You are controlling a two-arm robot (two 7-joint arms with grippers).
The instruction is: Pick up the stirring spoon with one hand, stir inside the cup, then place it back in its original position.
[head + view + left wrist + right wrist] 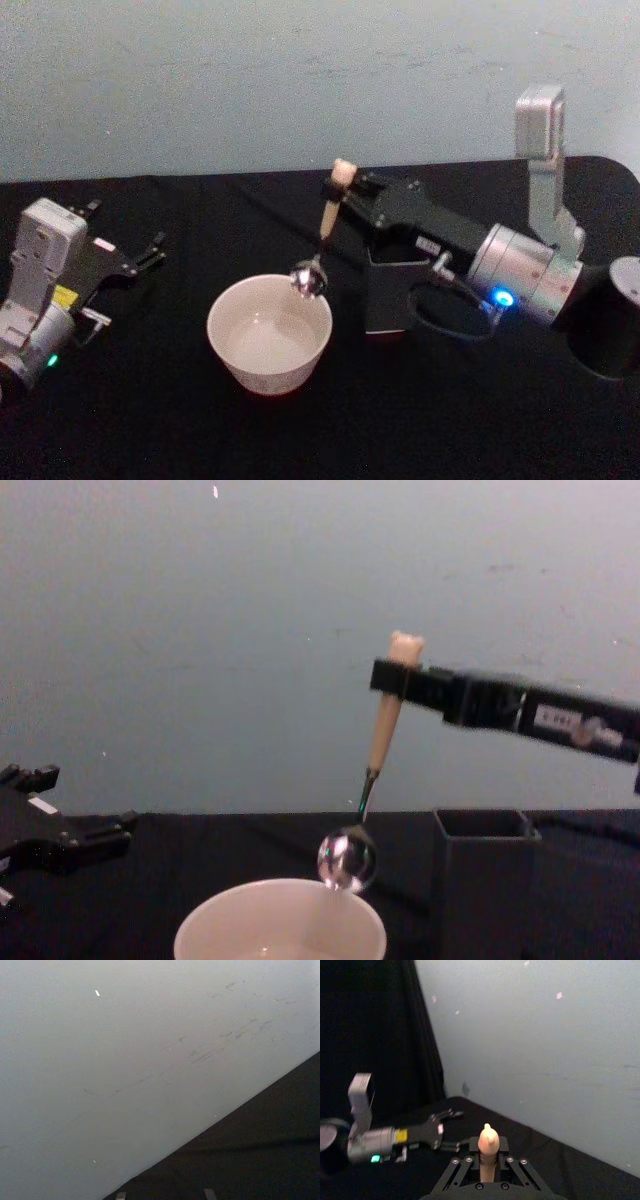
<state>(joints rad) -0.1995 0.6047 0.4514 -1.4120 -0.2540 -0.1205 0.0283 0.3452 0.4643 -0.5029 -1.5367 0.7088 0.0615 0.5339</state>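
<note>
My right gripper (343, 190) is shut on the upper handle of the stirring spoon (322, 232), just under its small bear head (404, 645). The spoon hangs nearly upright, its shiny round bowl (347, 860) just above the far right rim of the cream-white cup (269, 334), which is empty. In the right wrist view the peach handle (488, 1150) stands between my right gripper's fingers (506, 1146). My left gripper (125, 250) hovers open above the table at the left, well away from the cup.
A tall dark grey square holder (392, 293) stands right of the cup, under my right arm. A dark round part at the right belongs to my right arm. Black cloth covers the table; a pale wall (125, 1050) rises behind it.
</note>
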